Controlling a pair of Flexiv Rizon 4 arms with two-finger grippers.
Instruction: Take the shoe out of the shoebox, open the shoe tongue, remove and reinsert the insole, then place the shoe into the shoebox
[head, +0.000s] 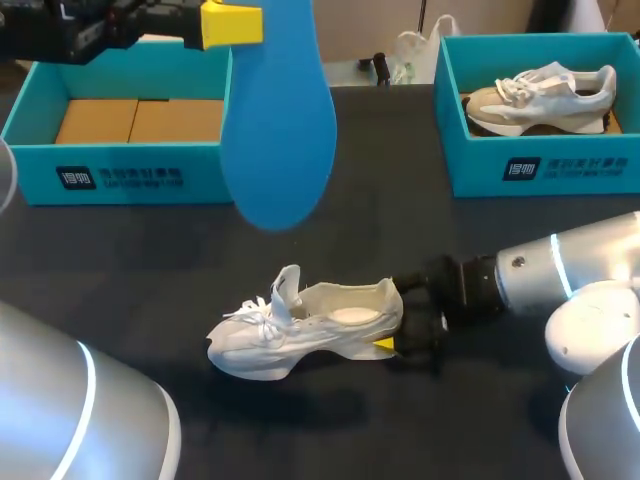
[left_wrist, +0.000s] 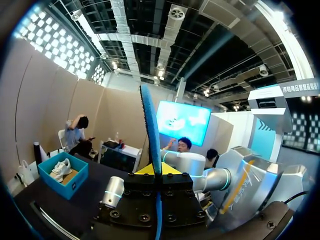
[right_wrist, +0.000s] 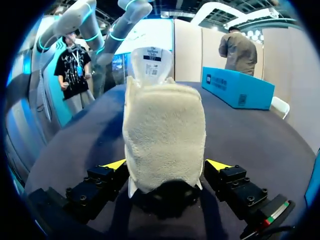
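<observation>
A white shoe (head: 300, 325) lies on its sole in the middle of the dark table, toe to the left and tongue raised. My right gripper (head: 403, 322) is at its heel. In the right wrist view the heel (right_wrist: 162, 130) sits between the spread fingers (right_wrist: 221, 165) of that gripper (right_wrist: 167, 167), with a gap on one side, so it is open. High at the back left, my left gripper (head: 235, 25) is shut on a blue insole (head: 280, 120) that hangs down. The left wrist view shows this insole (left_wrist: 150, 125) edge-on between the yellow tips of the left gripper (left_wrist: 158, 169).
An open teal shoebox (head: 120, 165) with a brown floor stands at the back left. A second teal shoebox (head: 545, 165) at the back right holds another white and beige shoe (head: 540, 95). One teal box (right_wrist: 237, 87) shows beyond the shoe in the right wrist view.
</observation>
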